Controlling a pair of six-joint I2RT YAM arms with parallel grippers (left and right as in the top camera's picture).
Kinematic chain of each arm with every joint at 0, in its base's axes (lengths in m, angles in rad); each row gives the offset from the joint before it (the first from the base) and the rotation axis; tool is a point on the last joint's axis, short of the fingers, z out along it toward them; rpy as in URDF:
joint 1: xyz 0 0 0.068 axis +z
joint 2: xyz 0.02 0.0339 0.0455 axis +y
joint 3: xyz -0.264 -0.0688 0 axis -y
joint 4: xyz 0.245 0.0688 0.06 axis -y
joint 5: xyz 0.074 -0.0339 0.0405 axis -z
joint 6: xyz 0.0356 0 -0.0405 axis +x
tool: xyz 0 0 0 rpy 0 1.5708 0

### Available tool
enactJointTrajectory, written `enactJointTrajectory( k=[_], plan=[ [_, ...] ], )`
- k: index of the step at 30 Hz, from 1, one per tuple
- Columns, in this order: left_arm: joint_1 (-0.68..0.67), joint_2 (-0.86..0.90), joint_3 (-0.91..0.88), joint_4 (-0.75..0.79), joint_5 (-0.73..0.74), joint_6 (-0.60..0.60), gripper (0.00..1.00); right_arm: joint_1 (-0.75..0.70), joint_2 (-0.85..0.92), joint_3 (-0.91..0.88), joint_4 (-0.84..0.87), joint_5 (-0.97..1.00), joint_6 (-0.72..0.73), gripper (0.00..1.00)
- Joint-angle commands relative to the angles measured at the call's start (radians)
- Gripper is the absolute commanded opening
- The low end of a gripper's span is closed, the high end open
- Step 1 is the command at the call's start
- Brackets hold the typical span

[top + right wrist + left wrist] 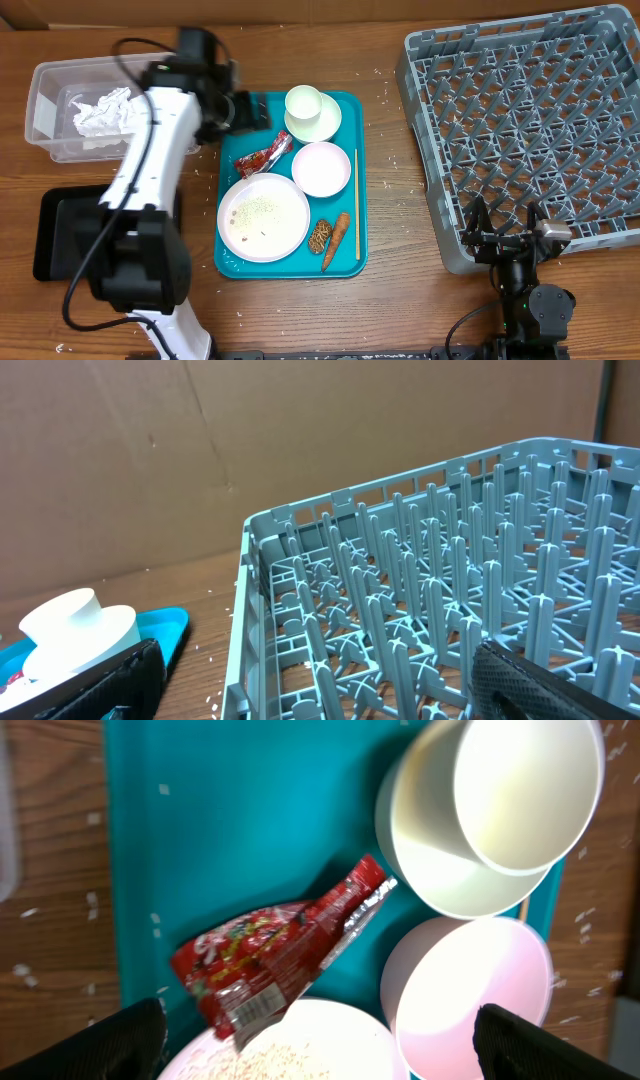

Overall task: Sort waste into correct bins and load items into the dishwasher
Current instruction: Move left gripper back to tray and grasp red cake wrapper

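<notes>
Counter (400, 300): brown wood.
Dish rack (520, 120): grey, pegged, seen directly ahead of the right jaws (310, 690), which are spread wide and empty at its near corner.
Teal tray (345, 262): laid beneath the left jaws (320, 1040), which are released, nothing held between them.
Clear tub (45, 120): placed to the left of the left jaws, with crumpled white paper (105, 110) inside.
Black tray (55, 235): set on the counter beside the left arm.
Plate (264, 217): sprinkled with rice, at the near side of the left jaws.
Bowls (470, 995): ahead and to one side of the left jaws.
Cup (525, 790): nested in a bowl.
Red wrapper (275, 955): lying flat just ahead of the open left jaws.
Carrot stick (336, 240): beside the speckled lump (320, 236).
Chopstick (356, 205): along the tray edge.
</notes>
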Motion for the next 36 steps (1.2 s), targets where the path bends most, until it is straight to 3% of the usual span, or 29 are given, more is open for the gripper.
enactJointTrajectory(
  k=[1, 6, 16, 36],
  plan=[
    [-0.052, 0.045, -0.029, 0.016, -0.124, 0.100, 1.00, -0.008, -0.003, -0.011, 0.006, -0.002, -0.007, 1.00],
    [-0.088, 0.108, -0.029, 0.008, -0.132, 0.205, 0.91, -0.007, -0.003, -0.011, 0.006, -0.002, -0.007, 1.00],
    [-0.093, 0.194, -0.029, 0.012, -0.243, 0.240, 0.77, -0.007, -0.003, -0.011, 0.006, -0.002, -0.007, 1.00],
    [-0.107, 0.226, -0.029, 0.085, -0.243, 0.292, 0.65, -0.007, -0.003, -0.011, 0.006, -0.002, -0.007, 1.00]
  ],
)
